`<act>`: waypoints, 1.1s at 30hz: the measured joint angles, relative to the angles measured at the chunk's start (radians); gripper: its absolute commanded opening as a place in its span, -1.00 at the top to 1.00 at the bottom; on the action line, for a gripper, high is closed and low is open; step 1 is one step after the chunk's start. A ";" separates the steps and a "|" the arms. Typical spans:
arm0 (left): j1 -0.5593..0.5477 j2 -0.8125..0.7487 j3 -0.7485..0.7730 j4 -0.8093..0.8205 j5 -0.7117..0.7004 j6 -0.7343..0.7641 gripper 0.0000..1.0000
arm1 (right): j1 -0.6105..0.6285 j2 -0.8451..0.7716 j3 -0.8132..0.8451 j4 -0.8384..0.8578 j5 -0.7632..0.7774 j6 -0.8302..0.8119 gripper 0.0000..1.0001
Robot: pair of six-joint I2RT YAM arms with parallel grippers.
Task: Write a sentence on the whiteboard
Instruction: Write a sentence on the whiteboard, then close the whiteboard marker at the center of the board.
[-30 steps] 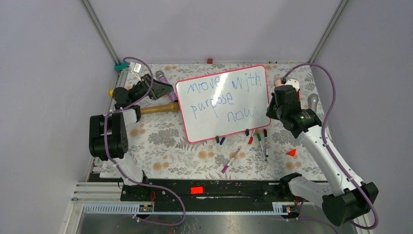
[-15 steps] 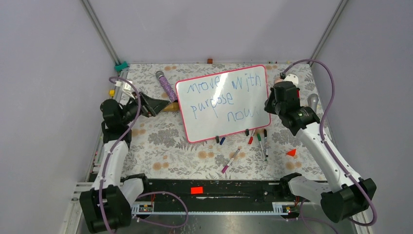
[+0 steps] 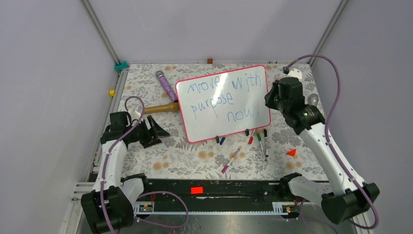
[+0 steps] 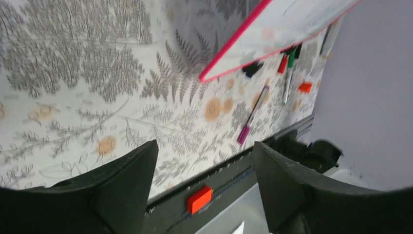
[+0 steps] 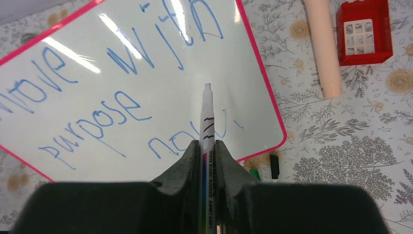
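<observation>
Swung back since a second ago from the far-left corner, the left gripper (image 3: 160,134) now hangs over the table's (image 3: 160,161) left side, well apart from the whiteboard (image 3: 204,127), its jaws spread with nothing between them. The whiteboard lies tilted at the table's middle back, pink-rimmed, and the sentence (image 3: 212,105) on it reads "move with purpose now" in three blue rows. Over its right edge the right gripper (image 3: 270,101) is pressed together on a white marker (image 5: 208,117), whose tip points at the bare patch just above "now"; whether it touches I cannot tell. Loose markers (image 3: 263,144) lie by the board's near edge, a pink-capped marker (image 3: 231,160) nearer the arms. A purple microphone (image 3: 166,87) and a wooden handle (image 3: 159,108) lie beside the board's left rim.
</observation>
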 measured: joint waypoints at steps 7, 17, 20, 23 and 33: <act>-0.055 -0.027 -0.014 -0.121 0.008 -0.005 -0.98 | -0.001 -0.255 -0.073 -0.030 0.003 -0.016 1.00; -0.201 -0.031 0.042 -0.051 0.027 -0.064 -0.98 | -0.002 -0.483 -0.241 -0.105 -0.039 0.060 1.00; -0.357 -0.060 0.075 -0.014 -0.037 -0.103 -0.97 | -0.002 -0.502 -0.245 -0.121 -0.051 0.084 1.00; -0.548 -0.069 0.124 0.022 -0.147 -0.133 -0.96 | -0.002 -0.479 -0.243 -0.137 -0.067 0.108 1.00; -0.933 0.170 0.224 0.045 -0.446 -0.121 -0.88 | -0.002 -0.431 -0.228 -0.292 -0.099 0.156 1.00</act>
